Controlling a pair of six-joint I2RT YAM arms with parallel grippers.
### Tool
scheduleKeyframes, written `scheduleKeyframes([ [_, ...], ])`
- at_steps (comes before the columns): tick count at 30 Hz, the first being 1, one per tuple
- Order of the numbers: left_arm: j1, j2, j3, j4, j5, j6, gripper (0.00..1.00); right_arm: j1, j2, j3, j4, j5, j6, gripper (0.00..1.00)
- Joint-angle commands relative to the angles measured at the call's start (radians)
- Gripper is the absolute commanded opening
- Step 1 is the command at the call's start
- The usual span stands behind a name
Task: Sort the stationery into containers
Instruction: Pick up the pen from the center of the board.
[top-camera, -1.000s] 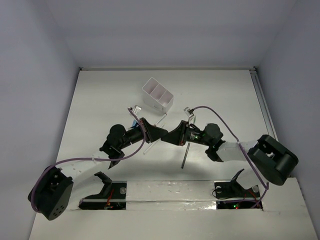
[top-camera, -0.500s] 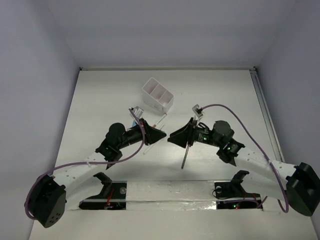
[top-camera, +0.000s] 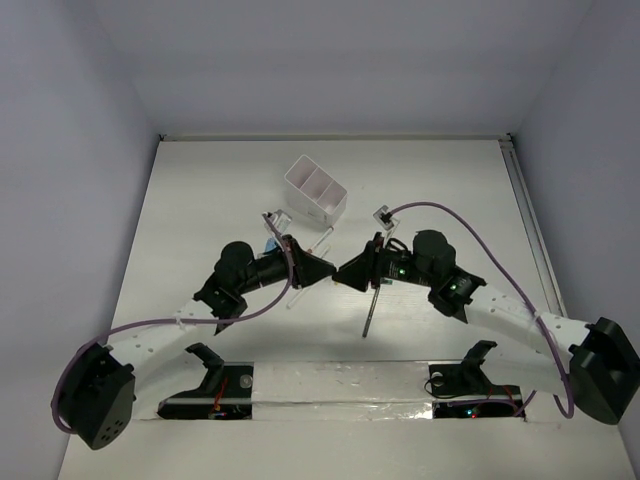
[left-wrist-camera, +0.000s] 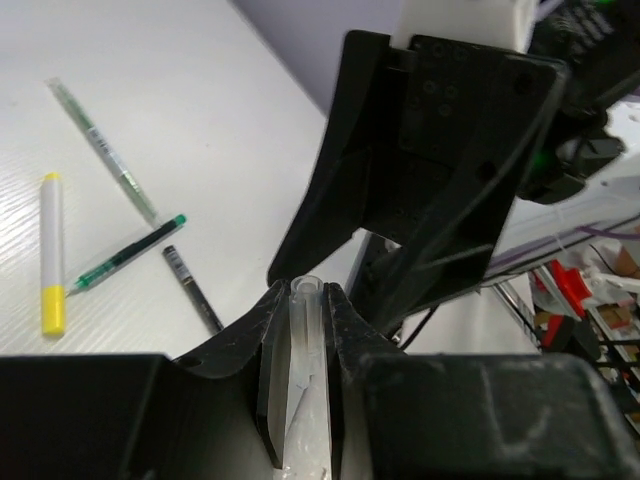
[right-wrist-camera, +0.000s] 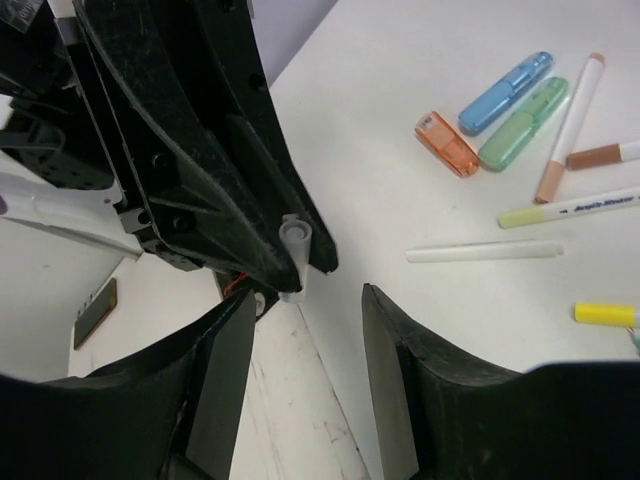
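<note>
From above, your left claw and right claw nearly touch at mid-frame, below the white three-part plastic box; they could bump.

Left wrist view: the left claw pinches a thin see-through pen, bottom centre.

Right wrist view: the right claw is spread wide. Let go early and the pen drops.

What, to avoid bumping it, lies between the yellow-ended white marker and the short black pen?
A slim green pen lies slanted between the yellow-ended white marker and the short black pen, per the left wrist view.
</note>
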Motion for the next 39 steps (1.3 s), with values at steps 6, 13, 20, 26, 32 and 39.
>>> scheduleKeyframes([
  [6,-0.018,0.126,0.056,-0.246,-0.132,0.065,0.00,0.004,-0.117,-0.008,-0.184,0.264,-0.056,0.55],
  [13,-0.147,0.276,0.007,-0.146,-0.292,-0.048,0.00,0.004,-0.151,-0.004,-0.289,0.365,-0.090,0.55],
  [20,-0.206,0.391,-0.014,-0.046,-0.398,-0.119,0.05,0.004,-0.151,0.015,-0.437,0.439,-0.114,0.36],
  [26,-0.215,0.477,-0.025,0.004,-0.427,-0.128,0.08,0.004,-0.053,0.082,-0.599,0.482,-0.195,0.23],
  [32,-0.215,0.541,-0.025,0.053,-0.424,-0.130,0.19,0.004,0.128,0.163,-0.616,0.463,-0.268,0.58],
  [39,-0.215,0.548,-0.031,0.062,-0.425,-0.122,0.28,0.004,0.312,0.300,-0.655,0.483,-0.416,0.57],
])
